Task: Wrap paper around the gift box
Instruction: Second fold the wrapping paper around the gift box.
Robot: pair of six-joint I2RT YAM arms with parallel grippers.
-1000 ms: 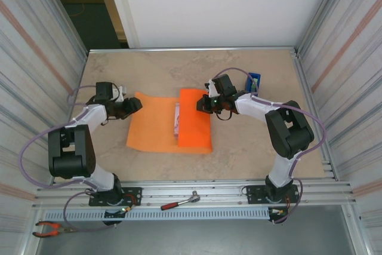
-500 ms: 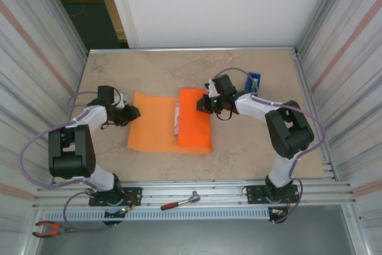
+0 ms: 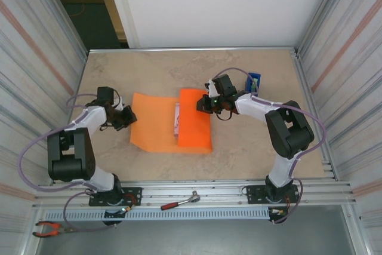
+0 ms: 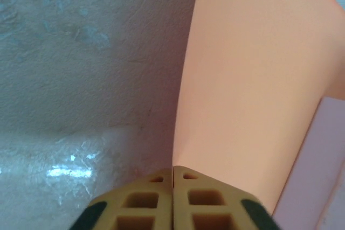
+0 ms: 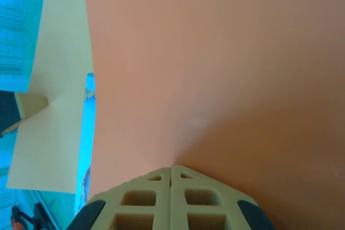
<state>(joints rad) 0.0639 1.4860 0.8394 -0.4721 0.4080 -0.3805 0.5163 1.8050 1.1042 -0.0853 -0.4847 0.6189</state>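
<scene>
Left claw (image 3: 128, 116): clenched on the left edge of the paper (image 3: 154, 125). In the wrist view, yellow pads (image 4: 145, 203) pressed flat together, with the sheet's edge running straight into the seam between them.
Right claw (image 3: 203, 103): also clenched, gripping the folded-over part of the paper at its right side, toward the far end. In its own wrist view, orange sheet puckered in toward the closed tips.
Paper: spread across the middle of the table (image 3: 239, 147). Left half open and lying nearly flat, right part folded leftward over the box and a brighter orange there.
Box (image 3: 176, 119): under the folded flap, with a narrow pink-and-white strip peeking out along the flap's left edge. Pale pink side also at the lower right of the left wrist view, just beside the sheet.
Tape dispenser (image 3: 255, 80): blue, near the far right of the table, just behind the right arm and apart from the paper.
Wrench (image 3: 179, 201): red handle, lying on the rail at the near edge, between the two arm bases.
Pliers (image 3: 48, 229): red handles, at the near left corner, below the rail.
</scene>
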